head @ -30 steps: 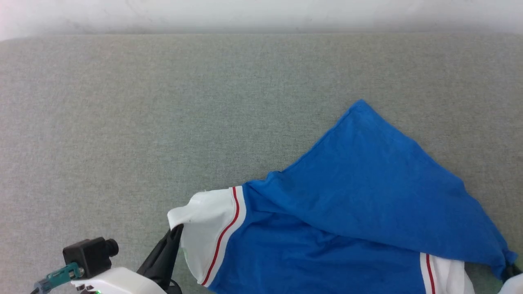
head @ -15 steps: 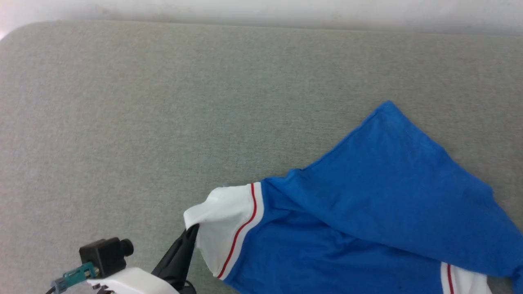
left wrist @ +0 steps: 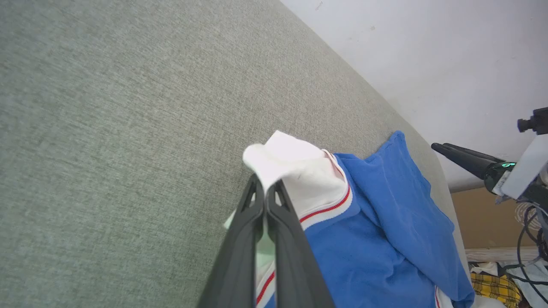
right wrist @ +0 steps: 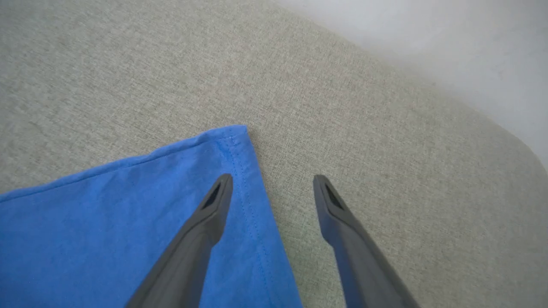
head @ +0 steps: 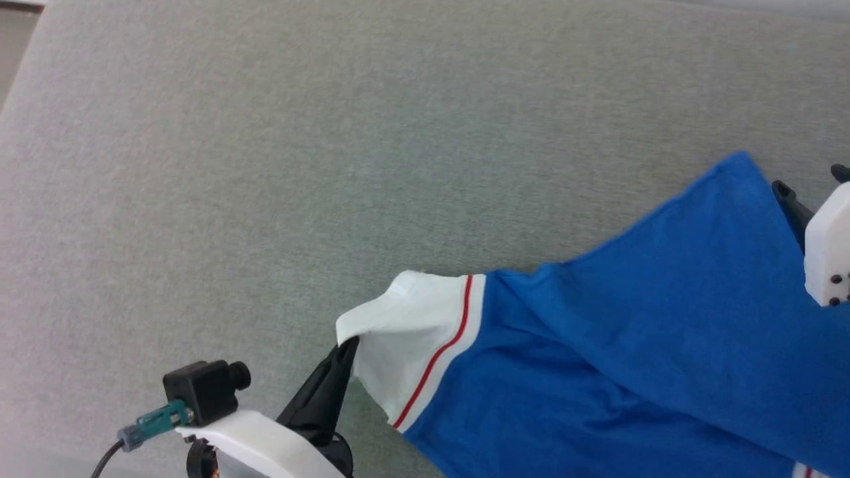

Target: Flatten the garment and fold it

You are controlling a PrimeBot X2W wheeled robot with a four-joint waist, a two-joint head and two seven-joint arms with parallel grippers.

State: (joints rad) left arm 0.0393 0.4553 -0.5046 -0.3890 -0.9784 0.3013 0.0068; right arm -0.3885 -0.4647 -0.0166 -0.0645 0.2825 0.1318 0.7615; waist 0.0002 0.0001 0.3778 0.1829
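Note:
The garment is a bright blue T-shirt lying rumpled on the grey surface, with a white red-striped sleeve at its left. My left gripper is shut on that sleeve's edge; in the left wrist view the sleeve rises from between the closed fingers. My right gripper is open above the garment's far blue corner, one finger over the cloth and the other over bare surface. In the head view the right gripper sits at the right edge beside that corner.
The grey fabric surface stretches wide to the left and beyond the garment. A white wall borders its far side. Past the surface's right end lie cables and a yellow plaid cloth.
The head camera has turned, shifting the whole picture. My right gripper has let go of the blue cloth at the lower right, opened, and now stands by the garment's far corner. The left grip holds.

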